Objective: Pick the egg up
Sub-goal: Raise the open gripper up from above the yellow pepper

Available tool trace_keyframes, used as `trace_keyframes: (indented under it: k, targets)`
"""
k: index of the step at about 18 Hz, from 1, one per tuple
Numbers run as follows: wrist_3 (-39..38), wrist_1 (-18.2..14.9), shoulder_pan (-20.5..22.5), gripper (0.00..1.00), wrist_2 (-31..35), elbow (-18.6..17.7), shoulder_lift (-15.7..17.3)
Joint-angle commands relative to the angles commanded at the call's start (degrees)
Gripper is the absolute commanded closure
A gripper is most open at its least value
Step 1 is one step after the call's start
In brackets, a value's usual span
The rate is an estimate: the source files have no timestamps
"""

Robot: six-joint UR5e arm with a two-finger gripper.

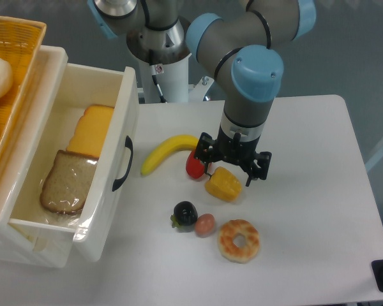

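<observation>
Nothing is lifted yet: the egg (pixel 205 224) lies on the counter (pixel 306 191) between a dark fruit (pixel 185 214) and a donut (pixel 239 240), while the claw (pixel 235 167), open and empty, hangs above a yellow toy (pixel 223 185), with the reach and grasp left.

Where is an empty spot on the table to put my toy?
Bare tabletop lies right of the end effector, and along the front edge below the donut. It is crowded around the banana, corn, dark fruit and egg.
</observation>
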Motion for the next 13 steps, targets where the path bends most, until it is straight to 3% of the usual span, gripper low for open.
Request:
trace_keyframes:
  k: [8, 13]
  targets:
    - [-0.35, 0.09, 0.52, 0.00, 0.18, -0.18, -0.44]
    - [-0.70, 0.62, 0.79, 0.00, 0.53, -2.63, -2.46]
